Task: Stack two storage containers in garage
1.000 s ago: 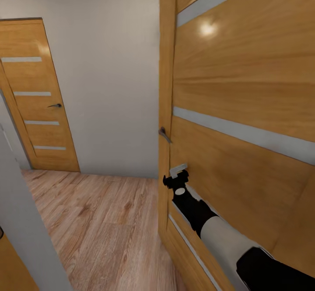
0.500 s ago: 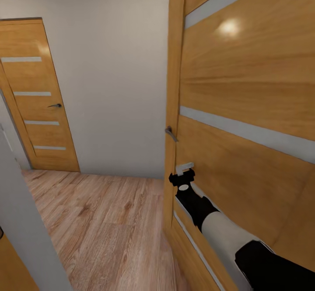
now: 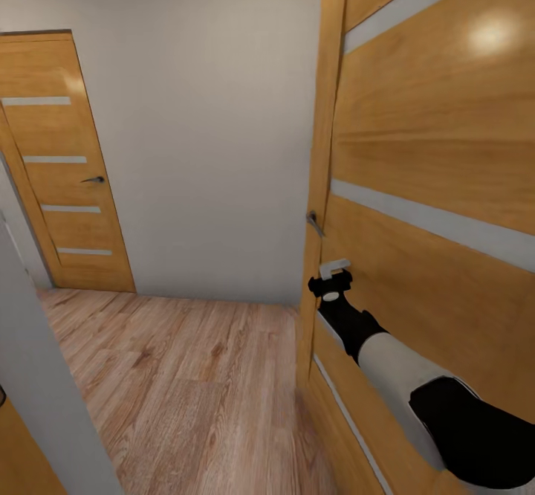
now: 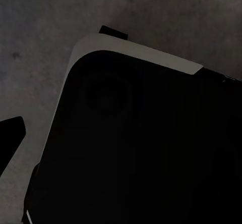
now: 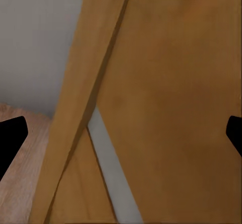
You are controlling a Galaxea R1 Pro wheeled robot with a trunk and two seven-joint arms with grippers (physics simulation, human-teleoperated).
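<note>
Light wood plank floor (image 3: 178,383) runs left of and below the right gripper (image 3: 332,278). Nothing lies on it. Two wooden doors stand at its edges: one beside the gripper, one far left.

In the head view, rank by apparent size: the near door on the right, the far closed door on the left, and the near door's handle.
1. Near door: largest, though closeness to the camera inflates it.
2. Far door: perhaps the same real size.
3. Near door's handle: smallest.
</note>
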